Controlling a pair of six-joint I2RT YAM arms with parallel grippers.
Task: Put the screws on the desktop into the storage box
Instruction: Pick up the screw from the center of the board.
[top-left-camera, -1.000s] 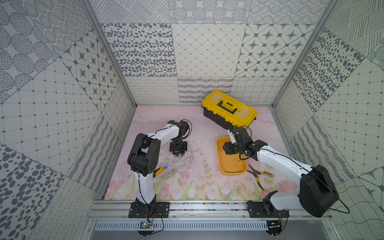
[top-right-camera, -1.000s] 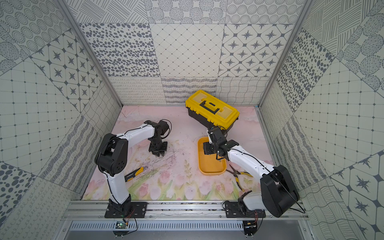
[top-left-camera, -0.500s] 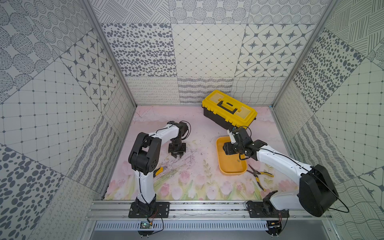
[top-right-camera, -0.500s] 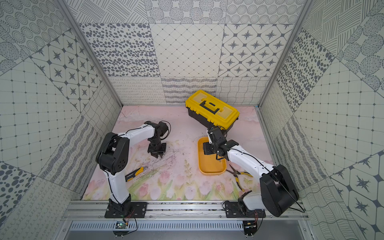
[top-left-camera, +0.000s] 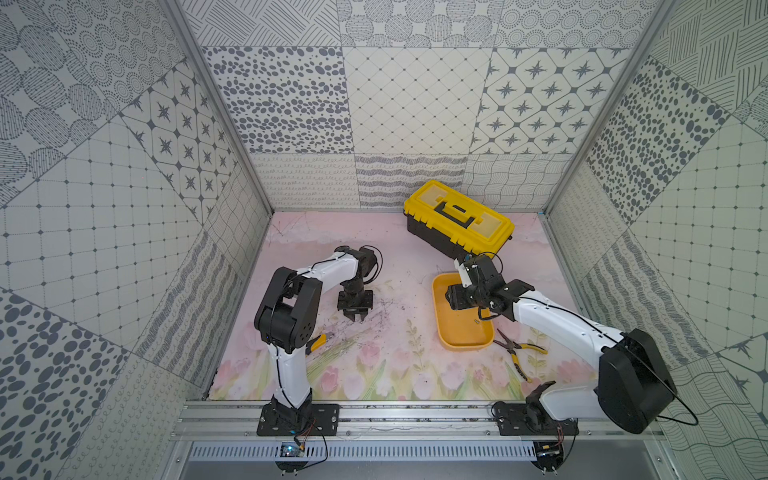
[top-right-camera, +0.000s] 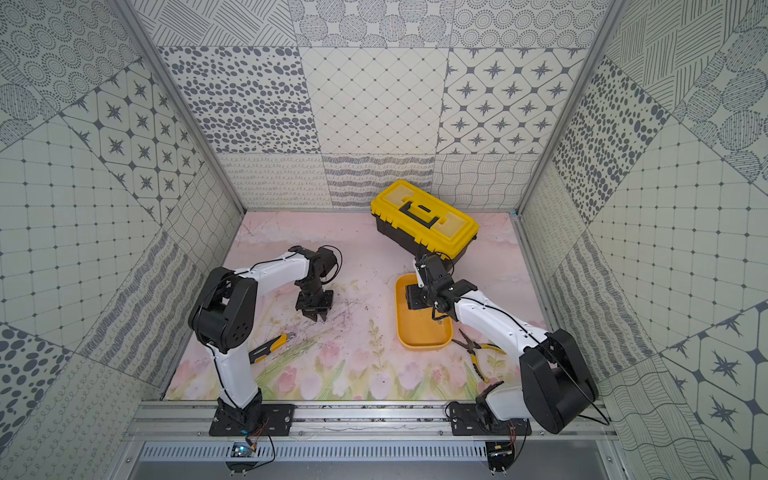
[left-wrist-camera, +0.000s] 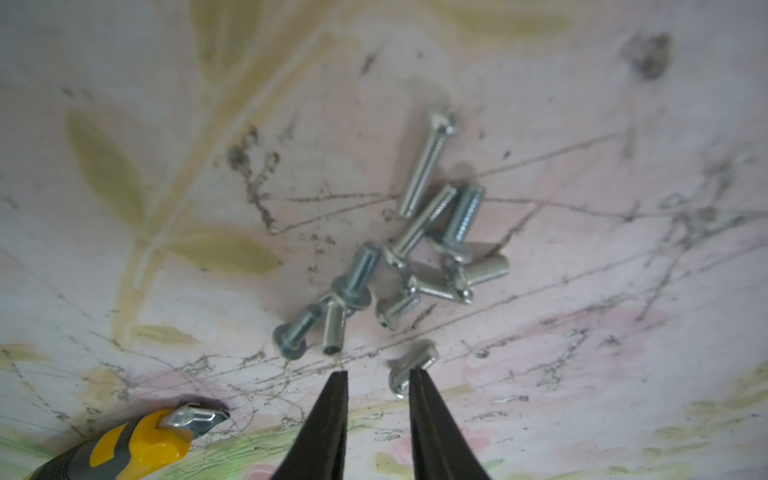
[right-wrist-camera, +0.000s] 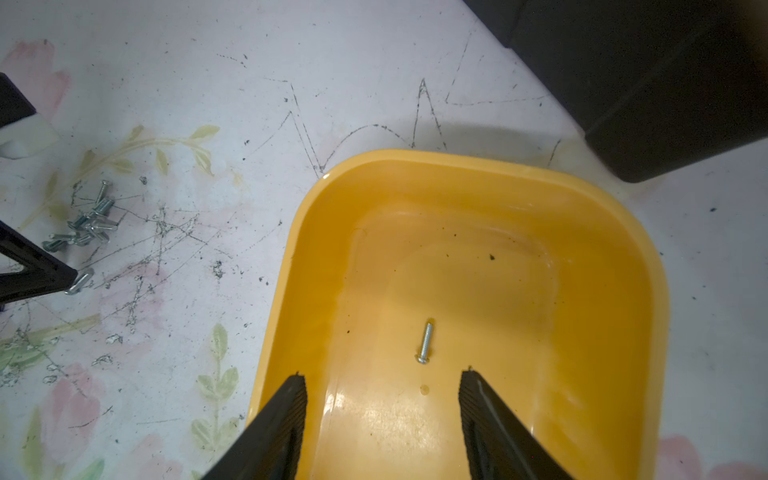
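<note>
Our left end effector (left-wrist-camera: 377, 374) gapes slightly; the right end effector (right-wrist-camera: 382, 374) gapes wide above the orange-yellow plastic storage box (right-wrist-camera: 457, 160); both are empty. Off-centre closing could flick a tiny silver screw (left-wrist-camera: 424, 355) away.

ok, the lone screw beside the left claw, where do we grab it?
Grip the lone screw across its shank, coming straight down. It lies flat on the desktop, clear of the pile, so both sides of the shank are free. The left claw is open but sits off to one side, one finger overlapping the screw.
</note>
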